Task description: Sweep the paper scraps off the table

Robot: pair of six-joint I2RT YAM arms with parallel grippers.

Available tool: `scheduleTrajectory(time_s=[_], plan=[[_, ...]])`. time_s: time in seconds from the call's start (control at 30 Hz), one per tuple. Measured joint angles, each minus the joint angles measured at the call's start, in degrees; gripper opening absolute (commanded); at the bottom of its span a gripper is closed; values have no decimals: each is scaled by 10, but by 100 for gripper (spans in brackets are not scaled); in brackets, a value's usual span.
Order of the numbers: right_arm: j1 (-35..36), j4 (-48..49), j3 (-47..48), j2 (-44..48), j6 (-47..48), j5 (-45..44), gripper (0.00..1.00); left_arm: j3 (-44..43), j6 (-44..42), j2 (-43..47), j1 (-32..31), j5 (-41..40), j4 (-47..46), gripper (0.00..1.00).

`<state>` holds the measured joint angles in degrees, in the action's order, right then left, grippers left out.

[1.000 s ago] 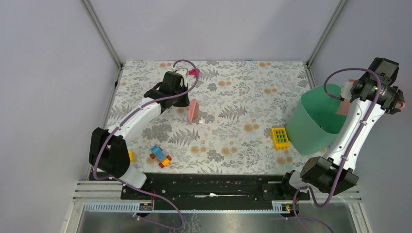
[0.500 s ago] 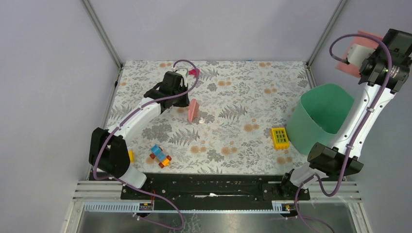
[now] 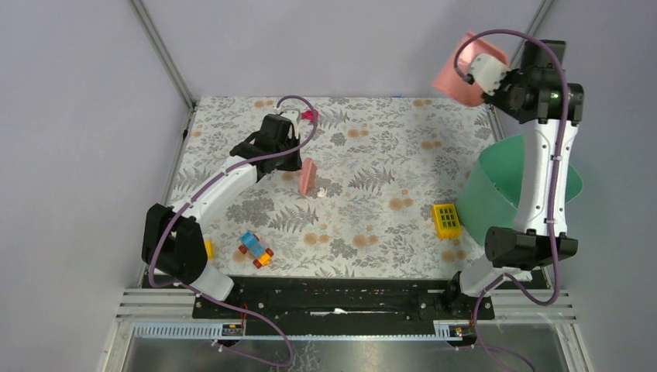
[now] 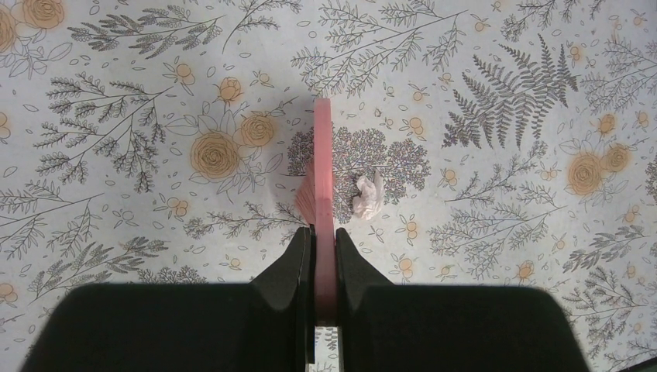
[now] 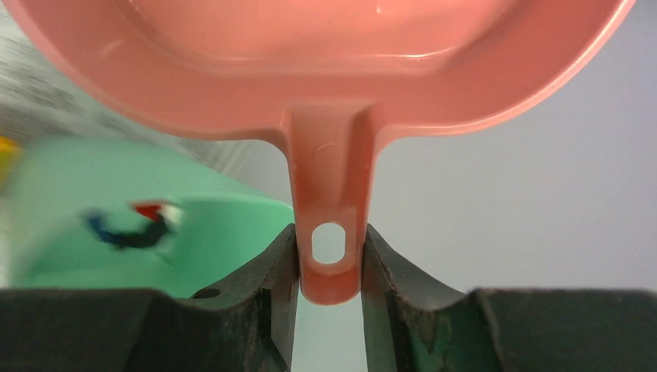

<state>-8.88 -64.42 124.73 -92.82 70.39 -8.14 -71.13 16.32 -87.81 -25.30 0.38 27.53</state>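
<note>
My left gripper is shut on a thin pink brush, which stands edge-down on the table left of centre. A white paper scrap lies just right of the brush, and the overhead view shows this scrap too. A magenta bit lies near the back edge. My right gripper is shut on the handle of the pink dustpan, held high at the back right. Blurred blue, red and white scraps lie inside the green bin.
The green bin stands at the right edge under the right arm. A yellow grid-topped block sits beside it, with a small yellow piece far off at the front left. Colourful toy bricks lie front left.
The right arm has swung the dustpan up and to the left, away from the bin's mouth to the back right corner. The left arm and brush have not moved.
</note>
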Motion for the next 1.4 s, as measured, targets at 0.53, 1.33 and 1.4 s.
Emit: scheduleTrajectory(time_s=[0.53, 1.33, 1.4], plan=[[239, 0, -524, 7, -291, 205, 11, 0, -17, 7, -2, -73, 10, 4], [310, 277, -717, 15, -395, 153, 57, -2, -30, 2, -3, -101, 11, 4], [310, 295, -733, 25, -398, 153, 57, -2, -30, 2, -3, -101, 10, 4]])
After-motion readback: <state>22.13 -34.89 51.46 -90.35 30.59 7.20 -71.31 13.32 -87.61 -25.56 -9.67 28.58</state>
